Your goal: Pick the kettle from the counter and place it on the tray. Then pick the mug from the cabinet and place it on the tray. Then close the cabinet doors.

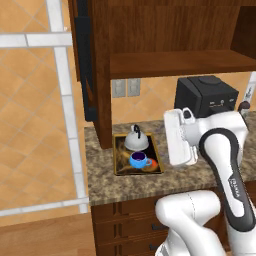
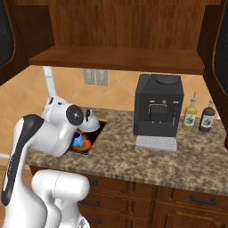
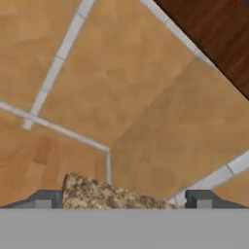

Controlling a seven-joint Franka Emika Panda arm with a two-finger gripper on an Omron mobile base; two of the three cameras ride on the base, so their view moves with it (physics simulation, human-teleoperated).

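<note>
Doors are what remains, by my reading: kettle [image 1: 136,140] and mug [image 1: 139,160] both sit on the tray [image 1: 120,170], kettle at 12 o'clock of the mug, just beside it or touching; cannot tell which. Tray lies on the worktop [image 1: 200,177] by the cabinet [image 1: 150,30] side wall.

Left door [image 1: 84,55] stands swung out, seen edge-on in the left base view; right door [image 2: 221,44] open at the right edge of the right base view. Judged rigid, hinged, light to swing. The panel face offers a broad push area; the bar handle is the alternative but too dark to make out clearly.

Tool [image 3: 124,204] spread wide, holding nothing; hand view looks past a worktop corner at tiled wall.

Surface and room: speckled granite, hard, level. Coffee machine [image 2: 158,109] at 3 o'clock of the tray, well apart; two bottles [image 2: 198,116] beyond it. Orange tiled walls; shelf [image 2: 116,58] bare.
</note>
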